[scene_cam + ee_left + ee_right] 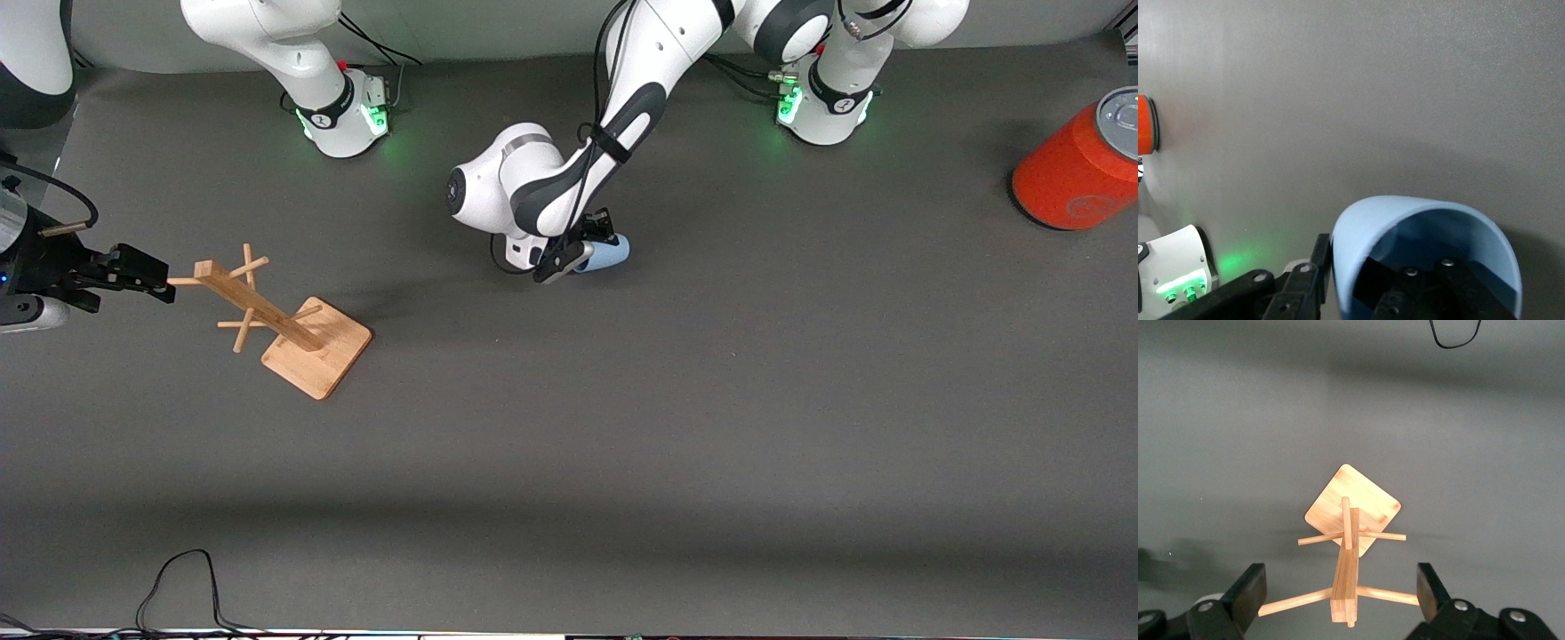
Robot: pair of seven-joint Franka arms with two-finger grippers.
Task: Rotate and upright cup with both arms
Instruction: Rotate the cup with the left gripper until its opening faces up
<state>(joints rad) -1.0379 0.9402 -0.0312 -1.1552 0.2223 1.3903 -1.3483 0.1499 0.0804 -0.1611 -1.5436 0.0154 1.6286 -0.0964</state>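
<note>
The light blue cup (612,252) lies on its side in the middle of the table. My left gripper (582,252) is shut on its rim. In the left wrist view the cup (1405,215) opens toward the camera. There the left gripper (1353,268) has one finger inside the cup and one outside against the wall. My right gripper (162,283) is open and empty at the right arm's end of the table. It hangs just beside the top of a wooden peg rack (302,333). In the right wrist view the right gripper (1341,595) has its fingers wide on either side of the rack's post (1346,587).
A large orange can (1080,169) with a grey lid stands at the left arm's end, also in the left wrist view (1146,125). A black cable (178,578) lies near the table's front edge.
</note>
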